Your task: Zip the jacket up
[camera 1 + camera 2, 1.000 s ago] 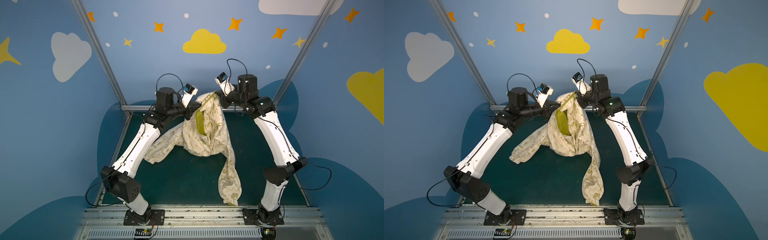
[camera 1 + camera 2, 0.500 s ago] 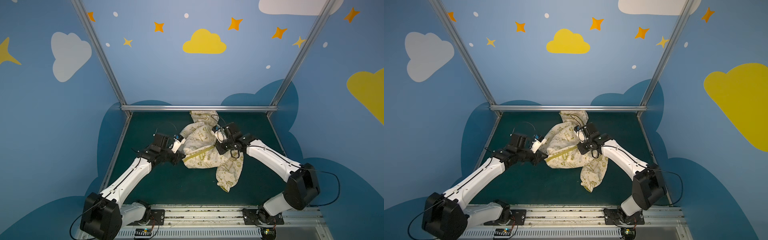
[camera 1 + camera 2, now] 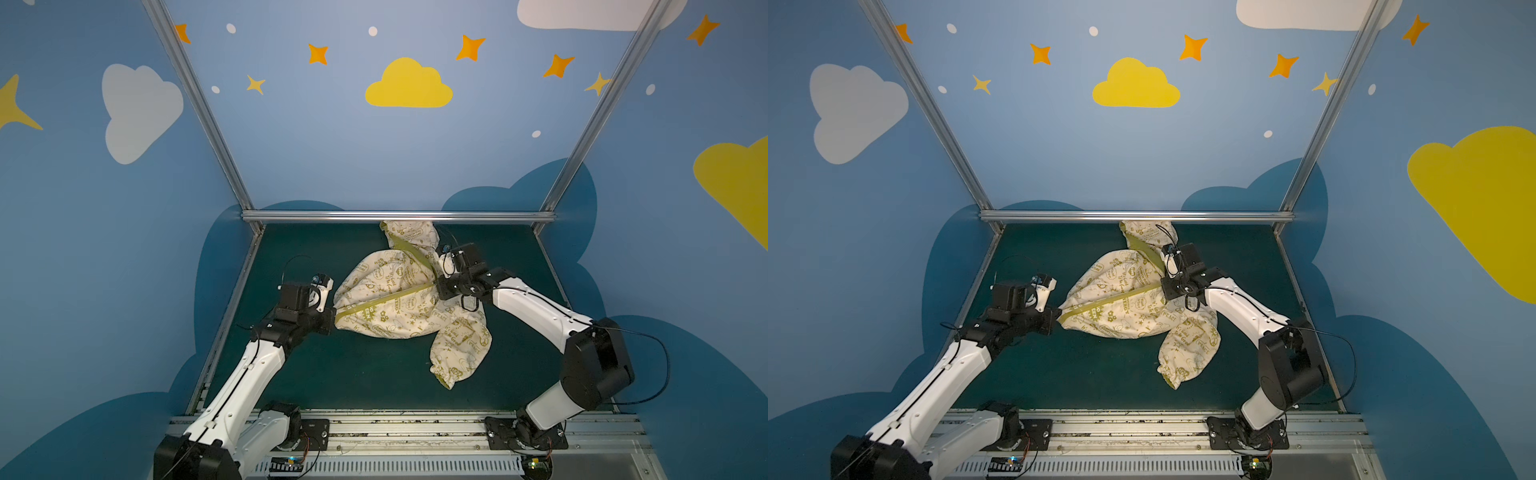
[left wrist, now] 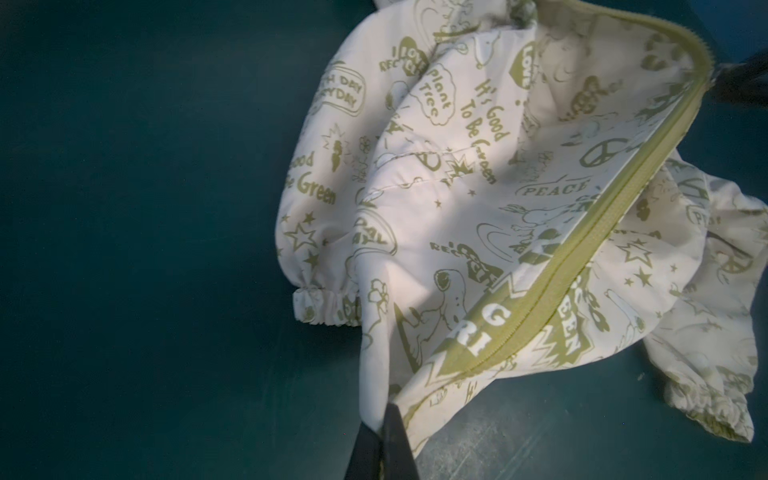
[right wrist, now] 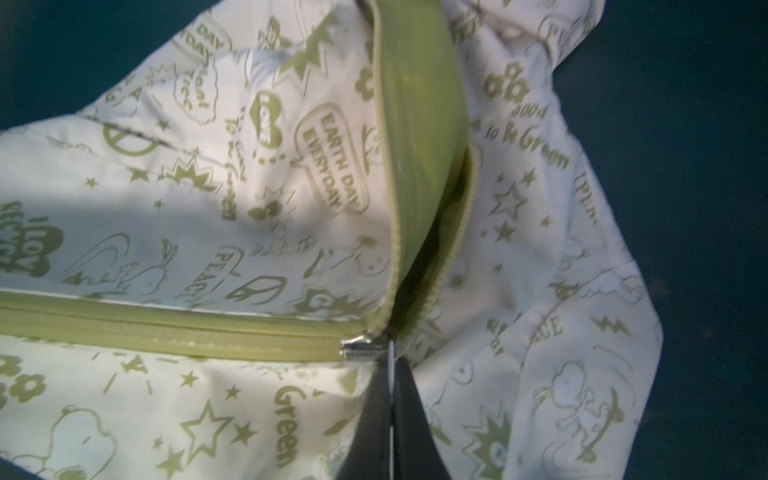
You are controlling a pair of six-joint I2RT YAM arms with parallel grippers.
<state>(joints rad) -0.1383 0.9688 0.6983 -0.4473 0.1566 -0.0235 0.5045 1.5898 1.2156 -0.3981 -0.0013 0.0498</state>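
The jacket (image 3: 399, 307) lies crumpled on the dark green surface (image 3: 332, 374), toward the back and about midway across in both top views. Its hood (image 3: 409, 237) is by the rear rail (image 3: 316, 216), and one sleeve (image 3: 459, 349) trails toward the front with a gathered cuff (image 3: 444, 378) at its end. The olive zipper (image 3: 384, 297) runs taut between my two hands. My left hand (image 3: 333, 318) is clenched on the hem at the zipper's lower end. My right hand (image 3: 438, 286) is pinched tight at the silver slider (image 5: 359, 345), seen close in the right wrist view. From hem to slider the teeth are joined. Beyond the slider the two sides part, showing the olive lining (image 5: 419, 124).
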